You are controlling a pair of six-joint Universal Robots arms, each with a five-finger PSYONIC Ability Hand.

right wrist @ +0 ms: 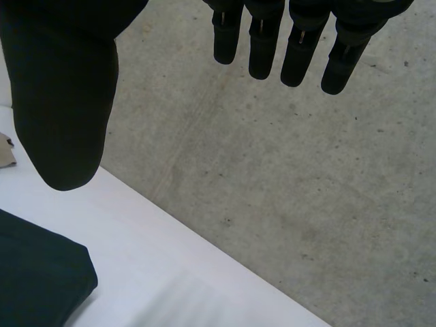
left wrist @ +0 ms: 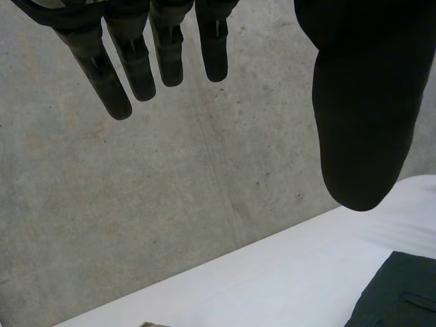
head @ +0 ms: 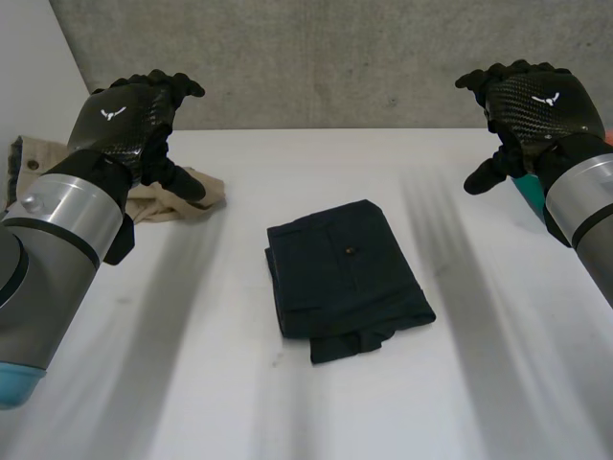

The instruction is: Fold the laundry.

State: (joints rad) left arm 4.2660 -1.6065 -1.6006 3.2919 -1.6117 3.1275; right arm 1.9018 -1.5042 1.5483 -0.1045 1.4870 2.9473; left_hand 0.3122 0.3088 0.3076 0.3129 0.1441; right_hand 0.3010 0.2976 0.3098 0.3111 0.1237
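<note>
A dark navy garment (head: pixel 345 280) lies folded into a compact rectangle in the middle of the white table (head: pixel 287 412), a small button on its top face. A corner of that garment shows below my left thumb (left wrist: pixel 398 296) and another corner shows below my right thumb (right wrist: pixel 37 276). My left hand (head: pixel 134 120) hovers raised over the table's far left, open with straight fingers (left wrist: pixel 136 65) and holding nothing. My right hand (head: pixel 532 101) is raised at the far right, open as well, fingers (right wrist: pixel 300 48) straight and empty. Both hands are well apart from the garment.
A crumpled beige garment (head: pixel 168 196) lies at the table's far left, partly behind my left hand and arm. A teal object (head: pixel 530 197) peeks out behind my right forearm. A grey concrete wall (head: pixel 326 57) runs behind the table's far edge.
</note>
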